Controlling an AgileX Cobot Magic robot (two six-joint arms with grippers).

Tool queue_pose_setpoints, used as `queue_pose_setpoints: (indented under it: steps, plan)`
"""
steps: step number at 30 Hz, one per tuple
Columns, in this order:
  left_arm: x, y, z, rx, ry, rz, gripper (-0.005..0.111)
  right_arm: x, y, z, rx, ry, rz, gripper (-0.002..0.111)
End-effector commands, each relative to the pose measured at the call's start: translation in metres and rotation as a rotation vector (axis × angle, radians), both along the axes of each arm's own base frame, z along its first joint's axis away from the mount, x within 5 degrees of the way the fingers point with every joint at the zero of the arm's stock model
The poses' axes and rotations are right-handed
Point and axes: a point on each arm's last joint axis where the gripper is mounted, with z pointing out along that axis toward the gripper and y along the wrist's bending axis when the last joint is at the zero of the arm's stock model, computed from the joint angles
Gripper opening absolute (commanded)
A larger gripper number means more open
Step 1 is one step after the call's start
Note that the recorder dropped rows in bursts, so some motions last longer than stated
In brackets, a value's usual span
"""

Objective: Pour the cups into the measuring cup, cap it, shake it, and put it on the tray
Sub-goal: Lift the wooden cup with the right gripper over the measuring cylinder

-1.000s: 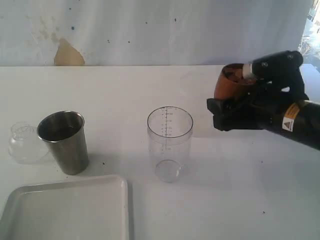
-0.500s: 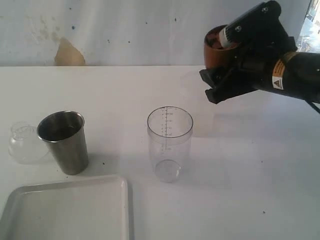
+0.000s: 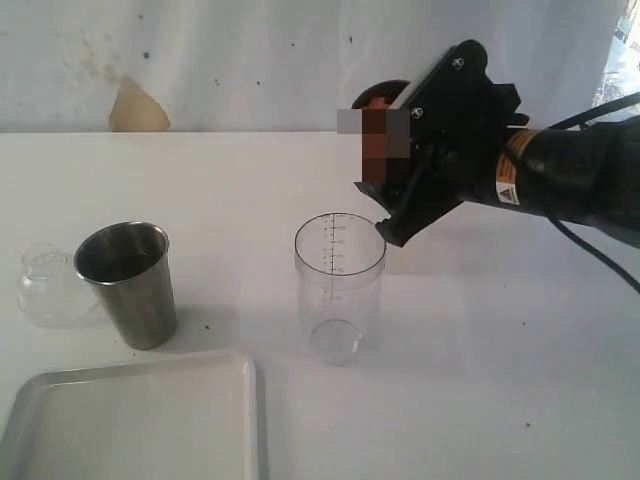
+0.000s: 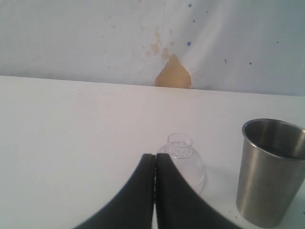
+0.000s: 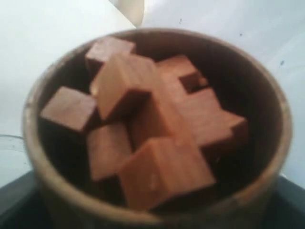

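Note:
My right gripper (image 3: 398,165) is shut on the brown wooden cup (image 3: 386,95) and holds it tilted just above and behind the rim of the clear measuring cup (image 3: 340,285), which stands upright mid-table. In the right wrist view the wooden cup (image 5: 284,129) fills the frame, with several wooden cubes (image 5: 152,129) inside. The steel tumbler (image 3: 128,283) stands at the left, and the clear cap (image 3: 45,285) lies beside it. The white tray (image 3: 135,420) lies at the front left. My left gripper (image 4: 156,160) is shut on nothing, hovering near the cap (image 4: 185,157) and the tumbler (image 4: 271,171).
A pale wall with a tan torn patch (image 3: 137,108) rises along the table's far edge. The right arm's black body and cable (image 3: 570,185) stretch over the right side of the table.
The right gripper has carried the wooden cup up and to the left, from the table's right side to over the measuring cup, tilting it further. Nothing else moved.

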Motion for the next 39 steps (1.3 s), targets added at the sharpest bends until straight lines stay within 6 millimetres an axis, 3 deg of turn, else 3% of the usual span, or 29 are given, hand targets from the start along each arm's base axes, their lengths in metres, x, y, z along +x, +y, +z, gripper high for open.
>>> queue_pose_setpoints:
  steps: [1,13,26,39]
  plan:
    - [0.0,0.0,0.0,0.005,-0.008,0.0,0.001,0.001,0.003,0.001,-0.091,-0.073,0.07,0.0]
    - [0.0,0.0,0.0,0.005,-0.008,0.0,0.001,0.014,-0.001,0.01,-0.154,-0.075,0.009,0.0]
    - [0.0,0.0,0.0,0.005,-0.008,0.0,0.001,0.03,-0.014,0.002,-0.109,-0.003,-0.085,0.0]
    - [0.0,0.0,0.0,0.005,-0.008,0.0,0.001,0.025,-0.012,-0.003,-0.35,-0.075,0.061,0.0]
